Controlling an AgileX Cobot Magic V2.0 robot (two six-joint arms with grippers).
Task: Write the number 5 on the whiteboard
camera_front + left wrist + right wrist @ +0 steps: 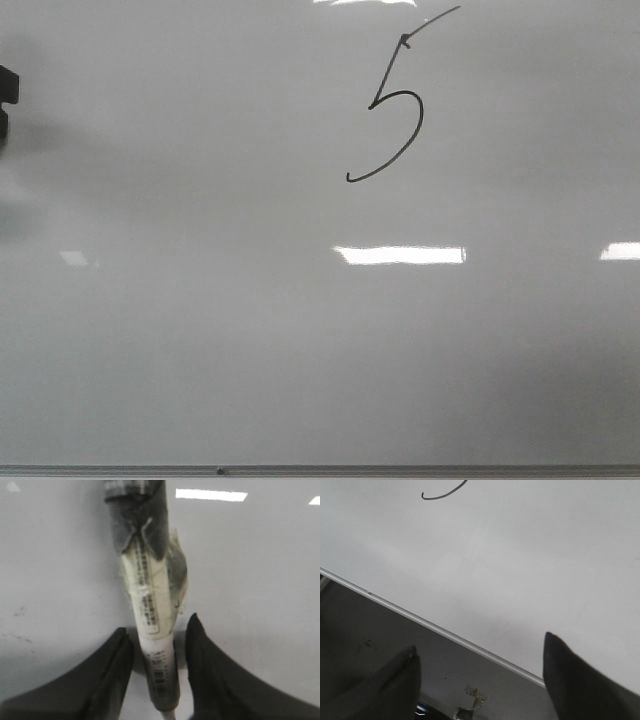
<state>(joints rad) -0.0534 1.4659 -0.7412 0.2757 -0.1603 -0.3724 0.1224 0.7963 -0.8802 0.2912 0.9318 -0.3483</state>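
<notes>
The number 5 (395,110) is drawn in thin black line at the upper middle of the whiteboard (300,340), which fills the front view. My left gripper (157,625) is shut on a white marker (150,595) with a dark taped far end, held over bare whiteboard (260,580). My right gripper (480,643) is open and empty, hanging over the board's thin metal bottom edge (445,632). The curved tail of the number 5 (442,495) shows far ahead of it in the right wrist view.
A dark part of an arm (8,95) pokes in at the front view's left edge. Bright light reflections (400,255) lie on the board. Below the board's edge is a grey surface (380,630) with a scrap of tape (470,700).
</notes>
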